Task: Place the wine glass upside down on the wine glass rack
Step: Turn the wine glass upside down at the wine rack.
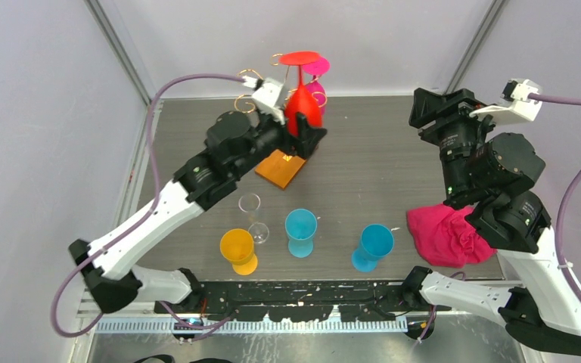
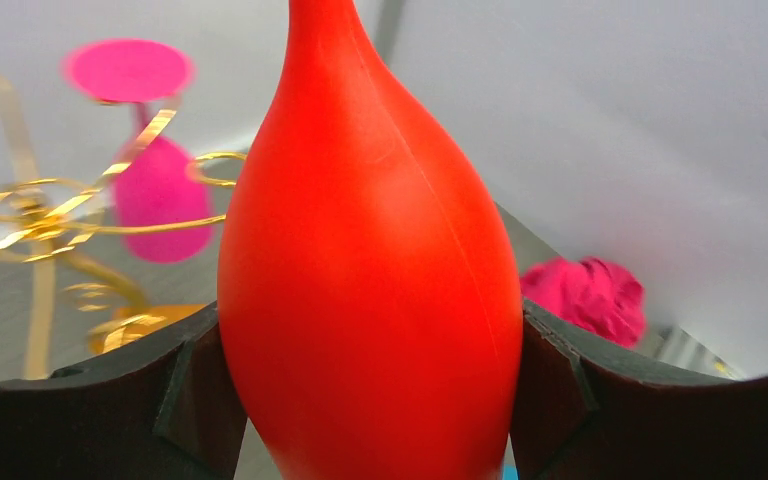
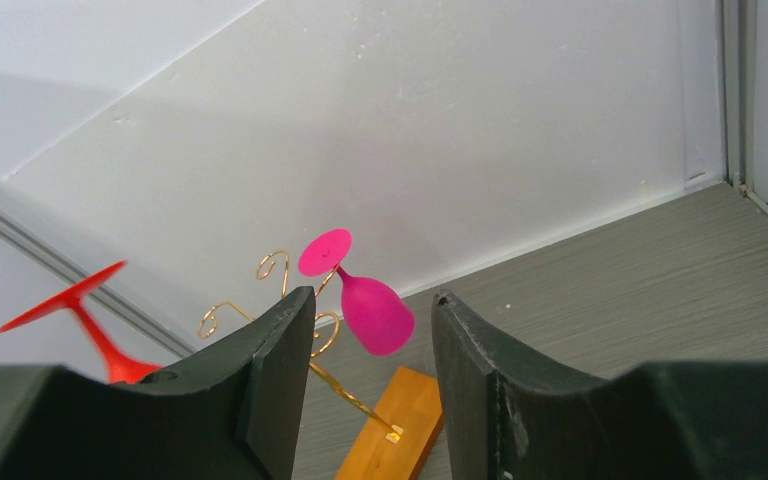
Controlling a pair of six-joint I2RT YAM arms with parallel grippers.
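Left gripper (image 1: 306, 138) is clamping red glass (image 2: 370, 280) by its bowl, foot up for hooking on rack (image 1: 278, 170); right gripper (image 3: 372, 305) is idling half-open, empty.

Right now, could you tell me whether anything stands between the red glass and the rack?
Nothing visible does. The left gripper holds the red glass upside down still short of the rack; the pink glass, already hanging there, is clear of it too.

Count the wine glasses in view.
6: red glass inverted in the left end effector; magenta glass inverted on the rack; clear glass, yellow glass, teal glass, blue glass upright on the table. None seems hidden.
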